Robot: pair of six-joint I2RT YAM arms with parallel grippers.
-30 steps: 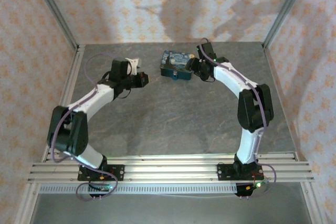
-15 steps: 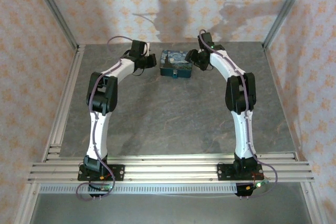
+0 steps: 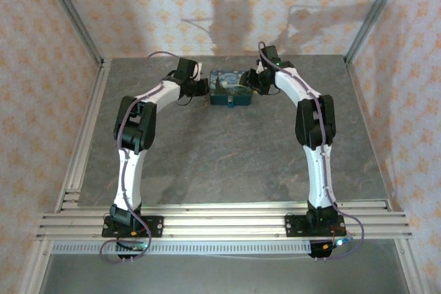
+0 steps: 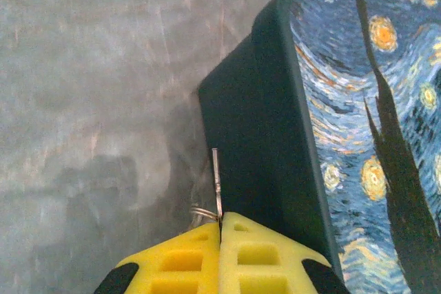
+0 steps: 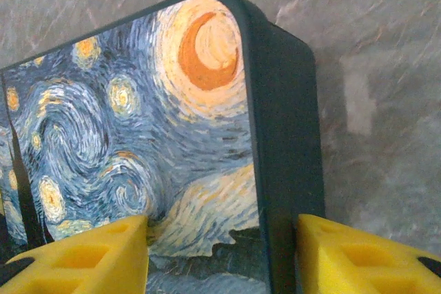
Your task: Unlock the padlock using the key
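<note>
The padlock lies at the back middle of the table, its starry print facing up. My left gripper is just left of it, shut on the key. In the left wrist view the key's thin metal blade sticks out from the closed yellow pads, running along the padlock's dark side wall; the key's head is hidden between the pads. My right gripper is at the padlock's right end. Its jaws stand apart, one pad over the printed face and the other beside the dark side wall.
The grey stone table stretches forward from the padlock. Patterned walls and aluminium posts close in the back and sides. The arms' mounting rail runs along the near edge.
My left arm swung from mid-left up to the padlock's left side, carrying the key. The right gripper's jaws narrowed round the padlock's right end, and the padlock turned a little.
</note>
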